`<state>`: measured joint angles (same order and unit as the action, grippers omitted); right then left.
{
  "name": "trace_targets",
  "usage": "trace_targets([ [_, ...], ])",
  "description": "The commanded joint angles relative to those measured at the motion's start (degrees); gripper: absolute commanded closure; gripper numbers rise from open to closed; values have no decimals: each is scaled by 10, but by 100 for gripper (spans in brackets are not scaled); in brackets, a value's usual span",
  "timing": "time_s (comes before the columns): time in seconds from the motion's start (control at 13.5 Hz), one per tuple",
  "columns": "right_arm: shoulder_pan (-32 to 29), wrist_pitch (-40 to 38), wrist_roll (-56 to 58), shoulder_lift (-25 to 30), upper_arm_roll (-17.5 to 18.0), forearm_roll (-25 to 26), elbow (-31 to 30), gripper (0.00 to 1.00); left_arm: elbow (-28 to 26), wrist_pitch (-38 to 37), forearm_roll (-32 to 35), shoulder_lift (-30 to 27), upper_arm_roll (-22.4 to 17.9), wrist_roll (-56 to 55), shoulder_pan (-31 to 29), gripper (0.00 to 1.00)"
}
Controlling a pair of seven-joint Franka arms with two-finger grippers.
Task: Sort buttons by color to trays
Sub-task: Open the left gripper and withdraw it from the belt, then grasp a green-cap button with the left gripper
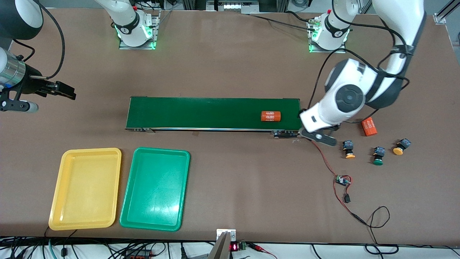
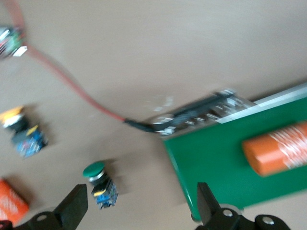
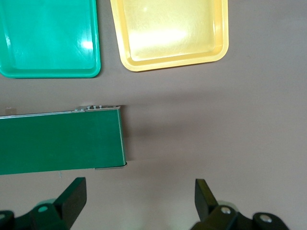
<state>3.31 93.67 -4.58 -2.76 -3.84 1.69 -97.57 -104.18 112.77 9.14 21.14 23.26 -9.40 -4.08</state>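
Note:
Three buttons lie on the table past the conveyor's end at the left arm's side: a yellow-orange one point(image 1: 348, 149), a green one point(image 1: 378, 156) and a second yellow-orange one point(image 1: 400, 147). The left wrist view shows another green button point(image 2: 98, 182) on its side by the belt end, with a yellow-orange button point(image 2: 21, 132) farther off. My left gripper point(image 1: 319, 136) point(image 2: 140, 206) hangs open over that spot, holding nothing. The yellow tray point(image 1: 86, 189) point(image 3: 170, 33) and green tray point(image 1: 155, 189) point(image 3: 48, 38) sit side by side, both bare. My right gripper point(image 1: 72, 93) point(image 3: 140, 203) waits open over the table at the right arm's end.
One orange numbered cylinder point(image 1: 271, 116) point(image 2: 278, 148) lies on the dark-green conveyor belt point(image 1: 201, 113) point(image 3: 62, 141), another point(image 1: 369, 127) point(image 2: 9, 206) on the table near the buttons. A red wire point(image 1: 325, 160) runs from the belt's end to a small circuit board point(image 1: 342, 180).

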Motion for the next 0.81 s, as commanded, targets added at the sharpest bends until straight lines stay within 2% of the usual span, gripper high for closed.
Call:
trace_targets([
  [0.0, 2, -2, -7, 0, -1, -8, -1, 0, 38, -13, 12, 45, -4, -46, -49, 0],
  [0.07, 2, -2, -7, 1, -1, -8, -1, 0, 47, -14, 12, 63, -5, -46, -71, 0],
  [0.22, 2, -2, -7, 0, -1, -8, -1, 0, 30, -16, 12, 75, -4, -44, -98, 0],
  [0.37, 2, -2, -8, 0, -1, -8, -1, 0, -47, -11, 12, 49, 2, -47, -100, 0],
  [0.44, 2, -2, -7, 0, -1, -9, -1, 0, -89, 15, 12, 32, 3, -48, -100, 0],
  [0.59, 3, -2, -8, 0, -1, -9, -1, 0, -187, 119, 12, 8, 3, -48, -102, 0],
  [0.74, 2, -2, -7, 0, -1, -12, -1, 0, -238, 183, 13, 7, 0, -44, -108, 0],
])
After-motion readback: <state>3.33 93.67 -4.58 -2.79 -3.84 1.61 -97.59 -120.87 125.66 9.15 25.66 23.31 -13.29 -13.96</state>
